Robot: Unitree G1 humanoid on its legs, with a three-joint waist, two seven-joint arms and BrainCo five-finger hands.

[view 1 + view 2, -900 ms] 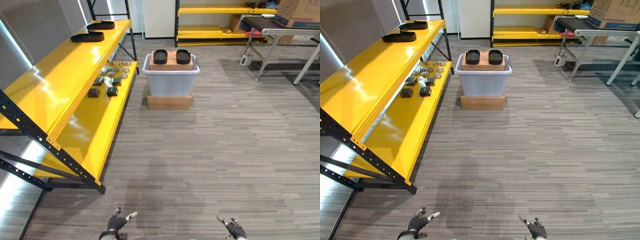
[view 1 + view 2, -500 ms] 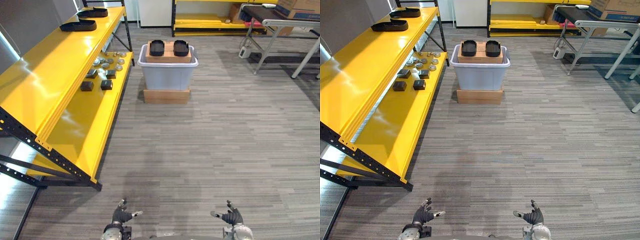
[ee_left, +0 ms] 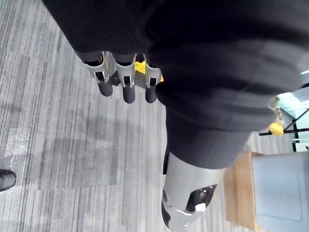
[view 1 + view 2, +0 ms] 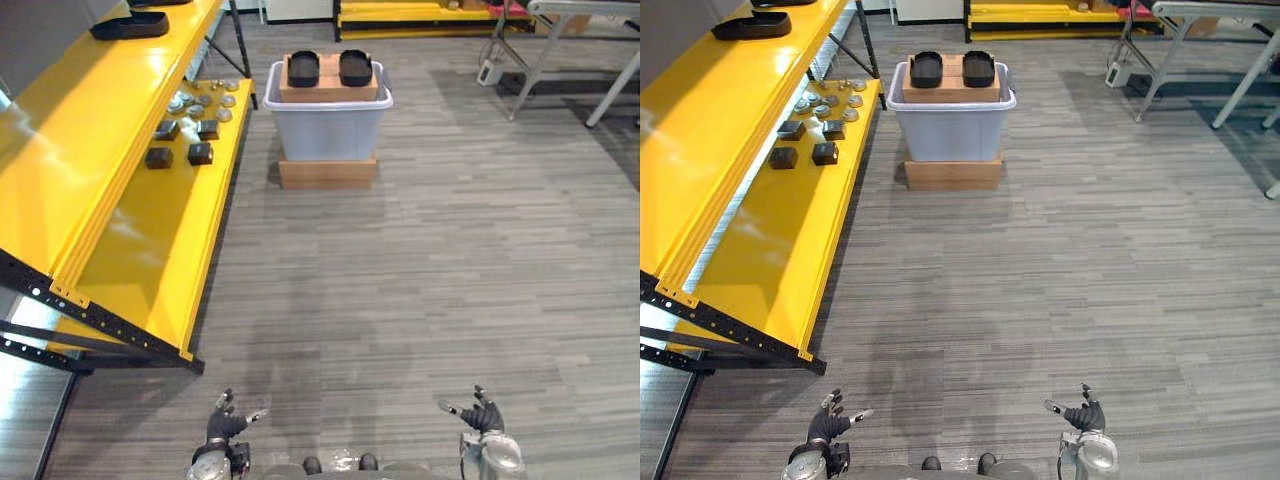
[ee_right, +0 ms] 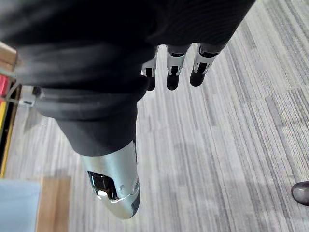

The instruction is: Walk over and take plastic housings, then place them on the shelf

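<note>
The yellow shelf (image 4: 100,190) runs along the left of the bin (image 4: 325,128), likely close for a short carry. Two black housings (image 4: 303,68) sit atop the bin on a box (image 4: 329,92), raised for easy reach. Well short of the bin, the left hand (image 4: 225,425) and right hand (image 4: 482,415) hang empty, fingers loosely spread, as suits walking.

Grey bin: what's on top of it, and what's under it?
A brown box sits in its mouth, with two black housings side by side on it. The bin stands on a wooden base. The box hides the bin's inside.
</note>
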